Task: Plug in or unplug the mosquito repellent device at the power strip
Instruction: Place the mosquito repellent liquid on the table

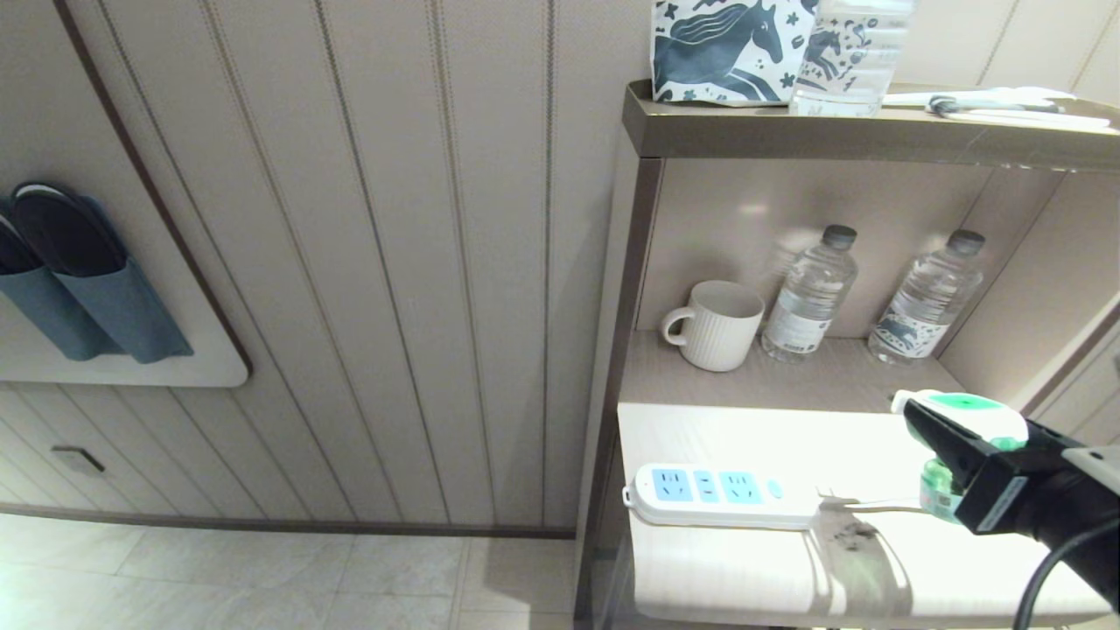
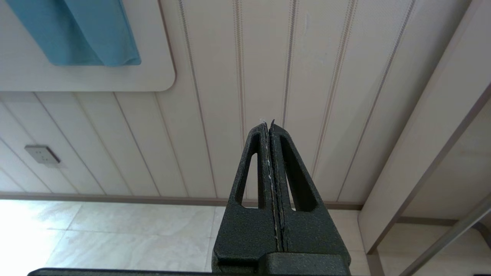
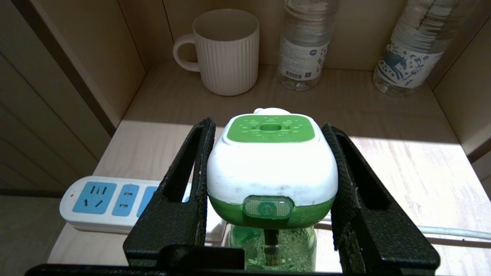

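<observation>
Both fingers of right hand (image 3: 270, 184) clamp mosquito repellent device (image 3: 271, 168).

Power strip (image 1: 717, 495) at table (image 1: 875, 560) front-left; repellent device (image 1: 962, 437) in right gripper (image 1: 941, 455) at its 3 o'clock, apart. Mug (image 1: 713, 324), two bottles (image 1: 809, 293) behind, 12 o'clock.

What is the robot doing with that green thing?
The robot's right tool is gripping the mosquito repellent device by its white and green head, holding it above the light wooden shelf. It is not plugged in: the power strip lies off to the robot's left of it with its blue sockets bare. The left tool is shut on nothing, off by the wall. A mug and two water bottles stand at the back.
</observation>
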